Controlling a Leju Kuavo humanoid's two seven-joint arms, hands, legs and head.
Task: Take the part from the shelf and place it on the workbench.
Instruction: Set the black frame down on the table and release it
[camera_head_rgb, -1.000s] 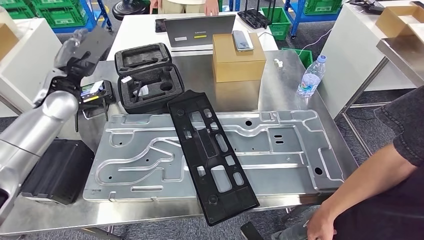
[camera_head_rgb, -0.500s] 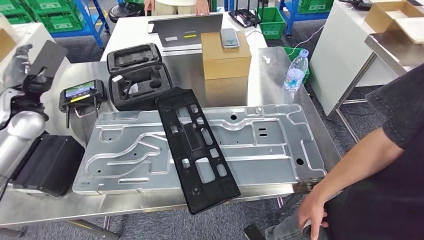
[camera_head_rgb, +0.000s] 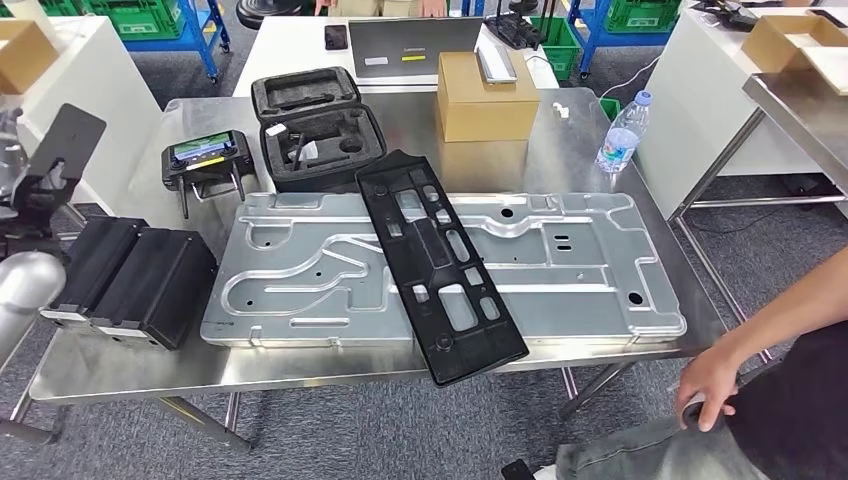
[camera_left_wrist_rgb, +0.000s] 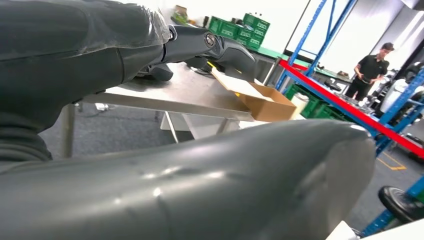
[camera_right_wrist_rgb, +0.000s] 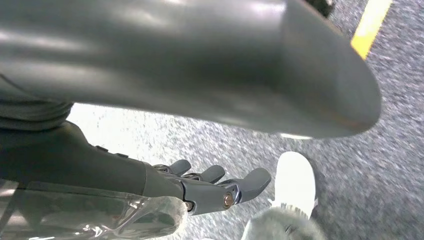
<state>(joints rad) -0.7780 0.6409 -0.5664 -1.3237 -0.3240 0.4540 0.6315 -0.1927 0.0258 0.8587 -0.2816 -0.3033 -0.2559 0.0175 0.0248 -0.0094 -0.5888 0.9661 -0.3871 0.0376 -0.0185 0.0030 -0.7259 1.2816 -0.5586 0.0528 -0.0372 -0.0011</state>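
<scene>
The long black perforated part (camera_head_rgb: 440, 265) lies flat and diagonal across a silver stamped metal plate (camera_head_rgb: 300, 280) on the steel workbench (camera_head_rgb: 120, 375), its near end overhanging the front edge. My left hand (camera_head_rgb: 55, 150) is raised beyond the bench's left end, well apart from the part. In the left wrist view its dark fingers (camera_left_wrist_rgb: 200, 42) are stretched out with nothing in them. My right hand (camera_right_wrist_rgb: 215, 187) hangs over the grey floor, fingers loosely apart and holding nothing.
On the bench stand an open black foam case (camera_head_rgb: 315, 130), a controller with a screen (camera_head_rgb: 205, 160), a cardboard box (camera_head_rgb: 487, 95), a water bottle (camera_head_rgb: 620, 135) and black blocks (camera_head_rgb: 135, 280). A person's hand (camera_head_rgb: 710, 385) rests at the front right, their white shoe (camera_right_wrist_rgb: 295, 180) near my right hand.
The whole picture has shifted, so the camera moved. My left arm has drawn back toward the left edge of the view. The black part keeps its place on the plate.
</scene>
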